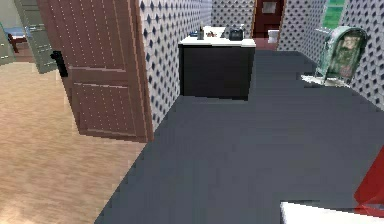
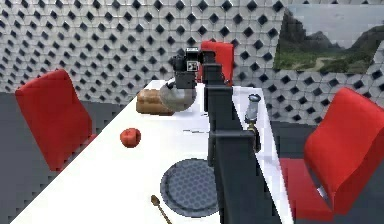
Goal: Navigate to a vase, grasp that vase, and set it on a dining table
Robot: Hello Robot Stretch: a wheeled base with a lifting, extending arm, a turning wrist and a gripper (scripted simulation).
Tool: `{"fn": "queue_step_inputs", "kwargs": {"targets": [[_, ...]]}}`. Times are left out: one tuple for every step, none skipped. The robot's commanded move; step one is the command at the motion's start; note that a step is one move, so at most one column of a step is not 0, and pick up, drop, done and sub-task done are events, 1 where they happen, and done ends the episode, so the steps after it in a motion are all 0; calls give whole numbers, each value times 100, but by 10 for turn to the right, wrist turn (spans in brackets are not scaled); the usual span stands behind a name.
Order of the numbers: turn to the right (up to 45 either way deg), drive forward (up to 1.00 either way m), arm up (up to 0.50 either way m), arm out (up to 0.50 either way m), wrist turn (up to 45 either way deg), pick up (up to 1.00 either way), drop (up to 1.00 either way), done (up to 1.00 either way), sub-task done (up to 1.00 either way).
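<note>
1. Markings: two white squares [image 2: 192, 63] at the far end of the arm [image 2: 230, 150] carry black marks. These are too small to read.
2. Gripper [image 2: 182, 80]: in the arm side view it stands just left of the squares, above the far end of the white table [image 2: 90, 175]. Whether the fingers are apart, together or set on anything cannot be told.
3. Task item: a see-through grey vessel [image 2: 180, 98], possibly the vase, shows directly at the gripper's far end, with the tabletop behind it. Whether it is held or resting on the table cannot be told.
4. Table items, arm side view, left to right:
   - a red apple [image 2: 130, 137];
   - a brown loaf [image 2: 152, 101], just beside the vessel;
   - a spoon [image 2: 160, 206] near the front edge;
   - a dark round plate [image 2: 188, 186], partly hidden by the arm;
   - a small shaker [image 2: 252, 108] right of the arm.
5. Seating: red chairs stand at the table's left [image 2: 50, 115], far end [image 2: 220, 55] and right [image 2: 345, 150].
6. Forward view, left to right:
   - an open brown panelled door [image 1: 100, 65];
   - a dark cabinet [image 1: 215, 70] with a white top bearing small objects;
   - a green-tinted object [image 1: 340, 55] by the wall.
7. Room: the walls carry a dotted diamond pattern. The floor is dark grey, with wood boards past the door. A landscape picture [image 2: 330, 40] hangs at the arm side view's right.
</note>
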Motion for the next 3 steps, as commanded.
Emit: {"fn": "queue_step_inputs", "kwargs": {"targets": [[0,0,-32,0,0,0,0,0,0],[0,0,0,0,0,0,100,0,0],[0,0,2,0,0,0,0,0,0]]}}
